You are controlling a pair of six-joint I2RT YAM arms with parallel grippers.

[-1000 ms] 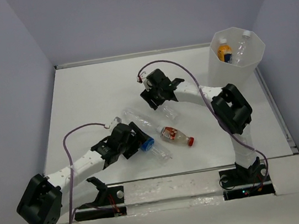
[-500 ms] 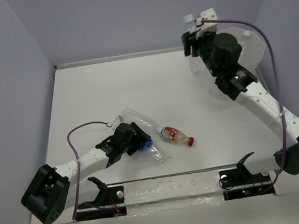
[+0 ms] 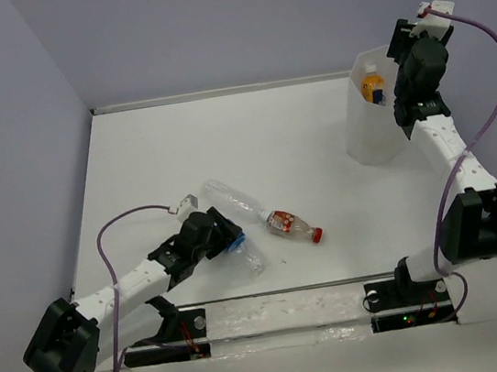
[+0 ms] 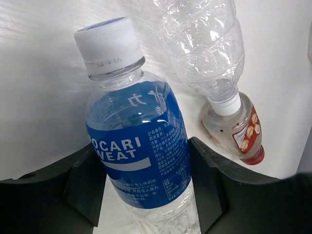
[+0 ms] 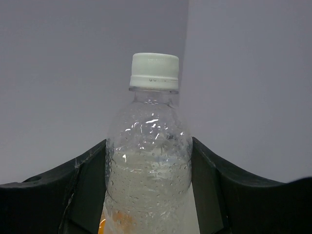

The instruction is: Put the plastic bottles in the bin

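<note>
My left gripper (image 4: 146, 187) is shut on the blue-labelled bottle (image 4: 136, 146), one finger pressed against each side of its label. From above, the left gripper (image 3: 223, 242) is low on the table, near the front. A clear bottle (image 3: 227, 194) lies just beyond it, and the red-labelled bottle (image 3: 292, 225) lies to its right. Both also show in the left wrist view, the clear bottle (image 4: 204, 48) and the red-labelled one (image 4: 240, 132). My right gripper (image 5: 148, 195) is shut on a white-capped clear bottle (image 5: 148, 156). The right gripper (image 3: 396, 50) hangs over the bin (image 3: 367, 137), where an orange bottle (image 3: 371, 86) lies.
Lilac walls close in the white table on the left, back and right. The bin stands in the far right corner. Both arm bases (image 3: 285, 315) are bolted along the near edge.
The right arm has swung from the table's middle up to the bin, carrying the clear bottle. The left gripper has closed on the blue-labelled bottle and drawn back slightly.
</note>
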